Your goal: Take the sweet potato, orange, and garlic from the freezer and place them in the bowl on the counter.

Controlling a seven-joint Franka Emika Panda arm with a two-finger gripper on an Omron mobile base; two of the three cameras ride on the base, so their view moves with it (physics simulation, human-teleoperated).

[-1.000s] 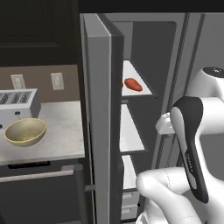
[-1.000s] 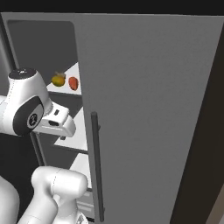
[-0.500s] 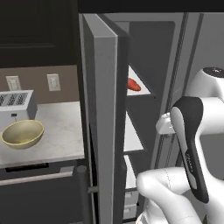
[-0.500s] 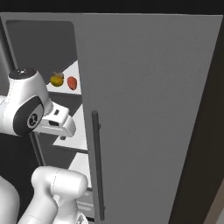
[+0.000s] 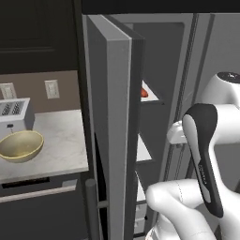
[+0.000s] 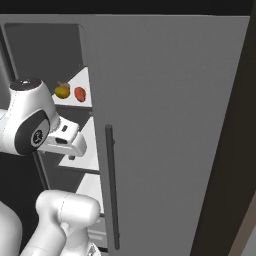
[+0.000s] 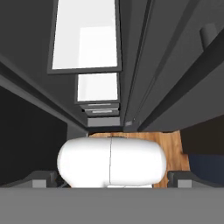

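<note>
The freezer [image 6: 60, 60] stands open, its long grey door [image 6: 165, 120] swung out wide. On an upper white shelf lie the yellow-olive orange [image 6: 62, 91] and, right beside it, the reddish sweet potato [image 6: 80, 93]. In the left base view the door edge covers all but a sliver of the sweet potato [image 5: 144, 93]. The garlic is hidden. The pale yellow bowl [image 5: 20, 145] sits on the marbled counter [image 5: 63, 140]. My gripper [image 7: 112, 178] is open and holds nothing; it points down along the freezer's lower shelves, below the fruit shelf.
A silver toaster [image 5: 14, 111] stands behind the bowl against the wall. The door's vertical handle [image 6: 112, 185] sits close to my arm. Lower white shelves [image 7: 87, 35], grey drawers [image 7: 103, 111] and wooden floor [image 7: 170, 144] lie under the hand.
The whole picture has shifted slightly in both base views, so the camera has moved; the door edge now covers more of the sweet potato. The arm's pose and open jaws look unchanged.
</note>
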